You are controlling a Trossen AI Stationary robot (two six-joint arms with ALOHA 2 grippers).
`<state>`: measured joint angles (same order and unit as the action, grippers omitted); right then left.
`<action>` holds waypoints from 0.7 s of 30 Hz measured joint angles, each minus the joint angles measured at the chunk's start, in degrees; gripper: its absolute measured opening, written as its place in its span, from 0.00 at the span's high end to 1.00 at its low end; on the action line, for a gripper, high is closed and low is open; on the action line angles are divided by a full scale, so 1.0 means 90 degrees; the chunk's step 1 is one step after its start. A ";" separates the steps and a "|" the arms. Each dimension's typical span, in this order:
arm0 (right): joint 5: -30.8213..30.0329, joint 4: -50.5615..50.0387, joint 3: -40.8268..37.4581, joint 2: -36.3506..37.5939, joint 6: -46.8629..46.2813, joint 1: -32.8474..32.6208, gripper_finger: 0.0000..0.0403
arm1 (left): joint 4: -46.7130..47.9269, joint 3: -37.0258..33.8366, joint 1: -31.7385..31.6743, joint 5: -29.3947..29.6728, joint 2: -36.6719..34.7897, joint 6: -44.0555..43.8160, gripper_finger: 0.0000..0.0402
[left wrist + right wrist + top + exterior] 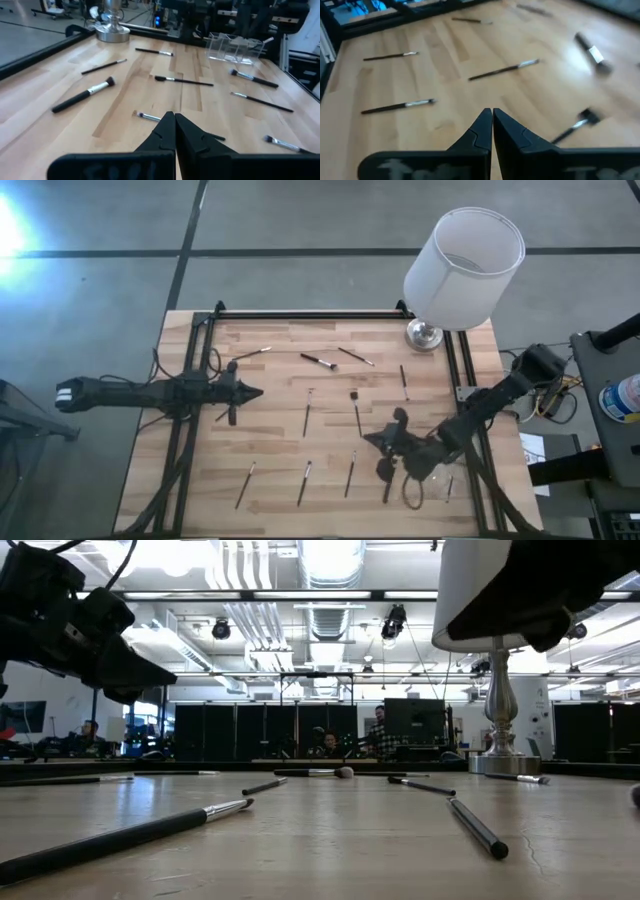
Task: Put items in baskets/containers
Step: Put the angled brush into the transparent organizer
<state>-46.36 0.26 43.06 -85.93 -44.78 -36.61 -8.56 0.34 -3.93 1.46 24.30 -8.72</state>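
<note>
Across the wooden table [330, 430] lie the thin brushes [306, 418], scattered loose from ten o'clock round to five, while the clear tray [235, 48] sits near the table's edge at about five o'clock. Just beside it, the right gripper [390, 442] hangs over the boards with fingers pressed together, holding nothing. Toward nine o'clock waits the left gripper [252, 392], likewise pinched closed and empty.
</note>
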 joint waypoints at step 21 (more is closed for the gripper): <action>0.2958 -0.4324 0.3571 -0.2929 -0.5006 0.0790 0.70 | -0.0323 0.0000 0.0443 0.0662 0.0197 -0.0295 1.00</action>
<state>-19.74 -38.66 75.21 -112.30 -89.83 -29.50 -11.46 0.34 0.05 7.42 26.06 -11.38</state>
